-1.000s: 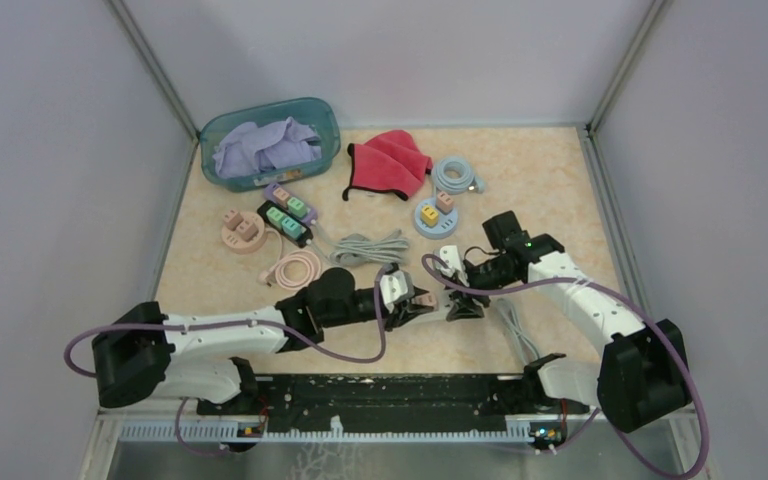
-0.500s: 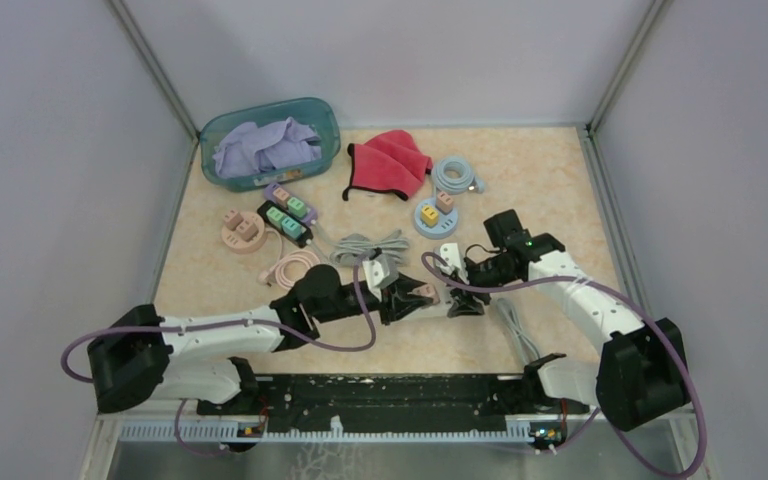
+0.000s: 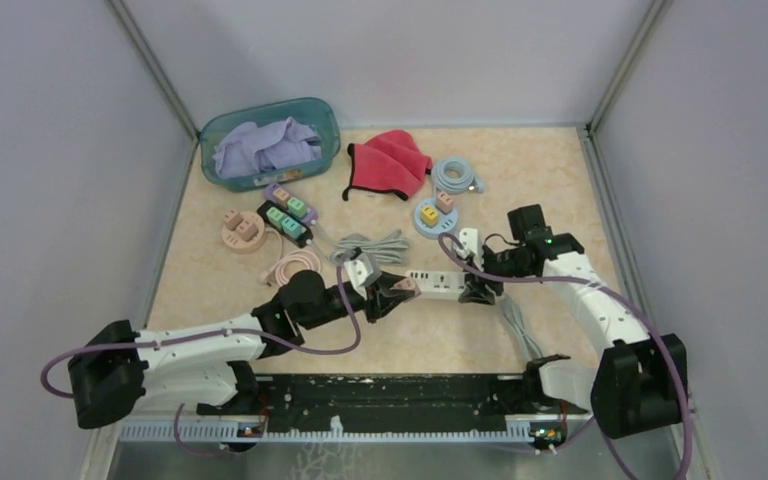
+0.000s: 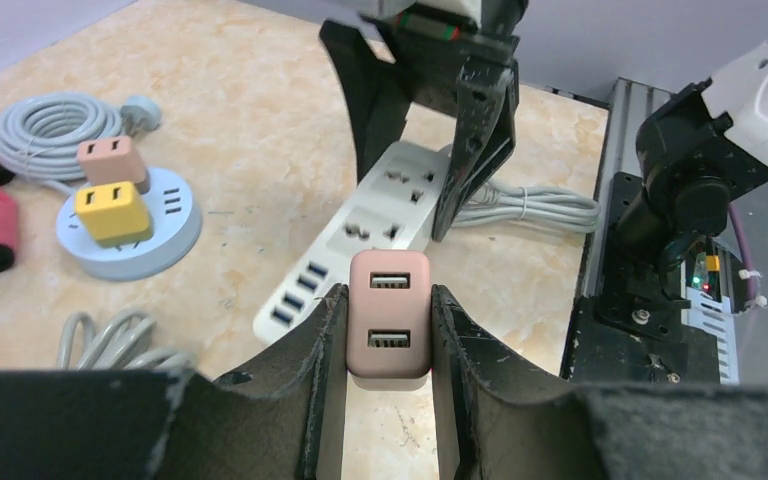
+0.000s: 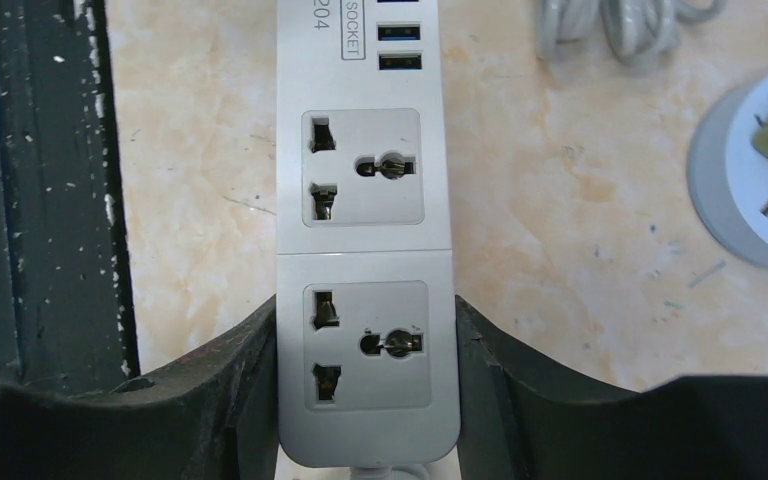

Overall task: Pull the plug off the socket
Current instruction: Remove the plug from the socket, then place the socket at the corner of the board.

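My left gripper (image 4: 388, 330) is shut on a pink USB charger plug (image 4: 389, 315), held above the table and apart from the white power strip (image 4: 360, 240). In the top view the plug (image 3: 401, 285) sits just left of the strip (image 3: 438, 284). My right gripper (image 5: 368, 350) is shut on the cable end of the white power strip (image 5: 365, 200); both of its outlets show empty. In the top view the right gripper (image 3: 476, 285) holds the strip's right end.
A blue round socket hub (image 3: 433, 215) with yellow and pink plugs, a grey cable coil (image 3: 370, 247), a black strip with green plugs (image 3: 286, 222), a pink round hub (image 3: 242, 231), a red cloth (image 3: 390, 163) and a teal bin (image 3: 270, 142) lie behind.
Both arms have moved away from the near edge toward the table's middle. The left gripper with the pink plug has drawn back left, and a gap has opened between plug and strip.
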`<state>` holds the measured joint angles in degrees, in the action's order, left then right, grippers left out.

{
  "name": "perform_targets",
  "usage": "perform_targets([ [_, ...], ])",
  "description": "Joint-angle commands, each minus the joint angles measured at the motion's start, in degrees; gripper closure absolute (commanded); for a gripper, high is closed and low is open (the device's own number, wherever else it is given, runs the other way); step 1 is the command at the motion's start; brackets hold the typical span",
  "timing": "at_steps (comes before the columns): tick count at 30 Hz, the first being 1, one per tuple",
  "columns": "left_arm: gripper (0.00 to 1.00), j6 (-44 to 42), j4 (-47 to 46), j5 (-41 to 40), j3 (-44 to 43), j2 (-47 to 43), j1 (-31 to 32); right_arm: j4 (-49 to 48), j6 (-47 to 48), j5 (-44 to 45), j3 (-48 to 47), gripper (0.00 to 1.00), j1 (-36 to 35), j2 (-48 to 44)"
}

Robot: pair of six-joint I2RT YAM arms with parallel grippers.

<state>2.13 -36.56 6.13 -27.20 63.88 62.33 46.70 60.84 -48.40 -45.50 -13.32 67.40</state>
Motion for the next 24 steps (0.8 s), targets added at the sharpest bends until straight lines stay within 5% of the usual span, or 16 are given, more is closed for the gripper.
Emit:
perform_targets([
  [1, 1.0, 2.9, -0.8, -3.33, 1.97, -3.68, -1.09, -4.81, -4.88, -0.44, -2.34, 1.0, 5.06, -3.41],
  [12, 1.0, 4.56, -1.81, -5.05, 6.89, -7.72, -2.3, -23.4, -22.92, 4.67, -9.16, 1.0, 25.74, -0.62],
  [24, 1.0, 5.5, -4.63, -6.13, 10.41, -10.22, -2.63, -40.38, -38.76, 28.55, -30.79, 1.0, 27.48, 22.81],
])
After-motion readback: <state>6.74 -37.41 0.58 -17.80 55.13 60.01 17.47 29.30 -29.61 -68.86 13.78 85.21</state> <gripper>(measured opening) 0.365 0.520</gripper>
